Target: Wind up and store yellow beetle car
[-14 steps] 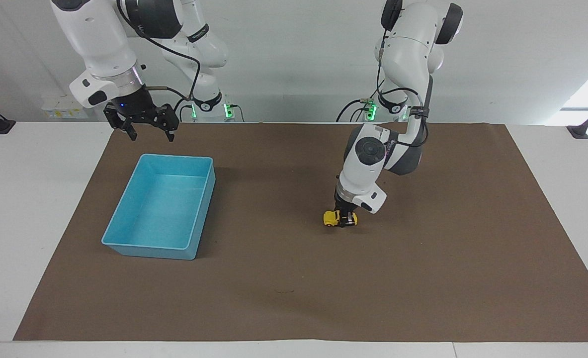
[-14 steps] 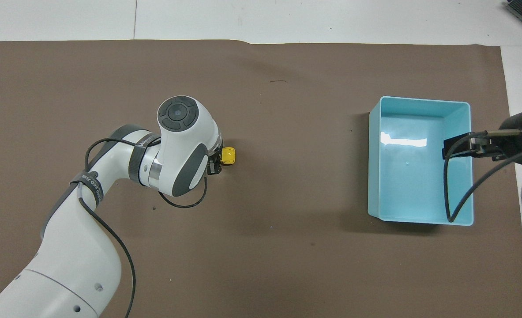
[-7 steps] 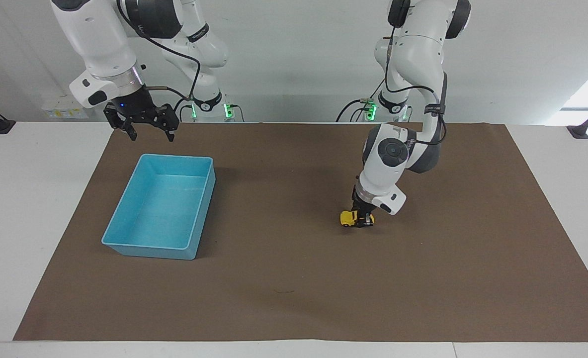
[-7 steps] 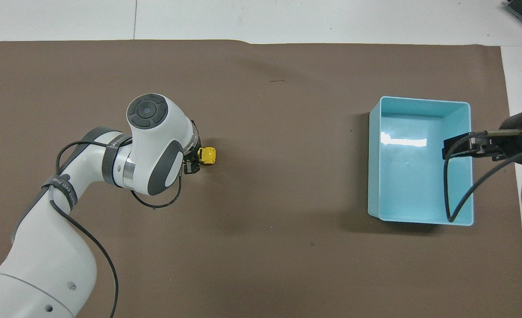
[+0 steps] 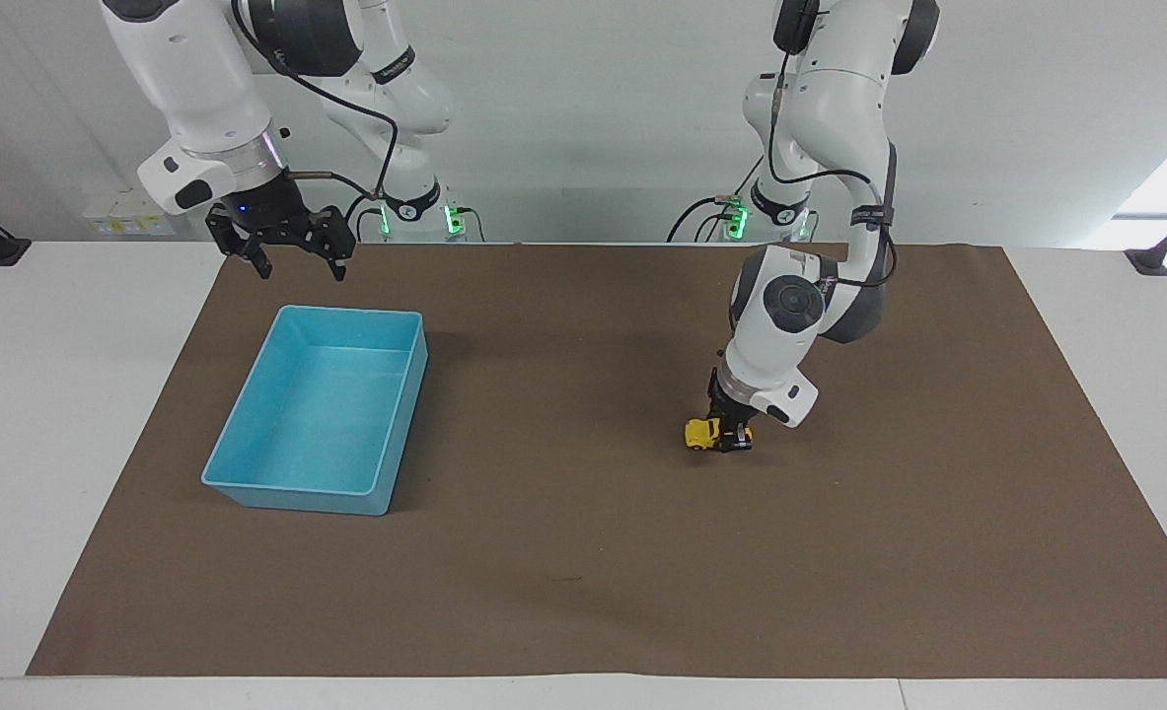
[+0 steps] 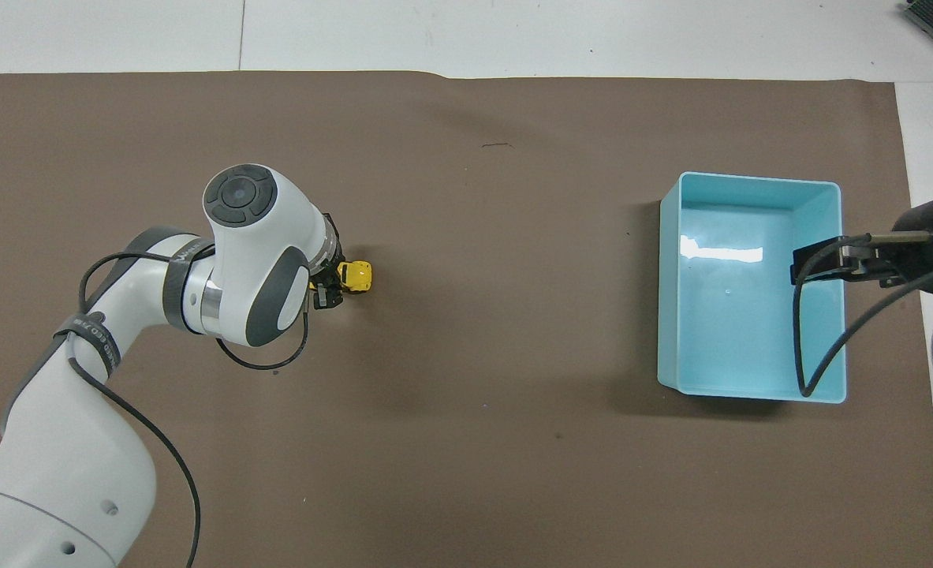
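Observation:
The yellow beetle car sits on the brown mat, its wheels down, toward the left arm's end of the table; it also shows in the overhead view. My left gripper is down at the mat and shut on the car's rear half, so only the front half shows; in the overhead view the gripper is mostly hidden under the wrist. My right gripper waits open in the air over the blue bin, also in the overhead view.
The empty blue bin stands on the mat toward the right arm's end. The brown mat covers most of the white table. A cable hangs from my right wrist over the bin.
My left gripper has dragged the car along the mat toward the left arm's end of the table, away from the bin. The right arm has not moved.

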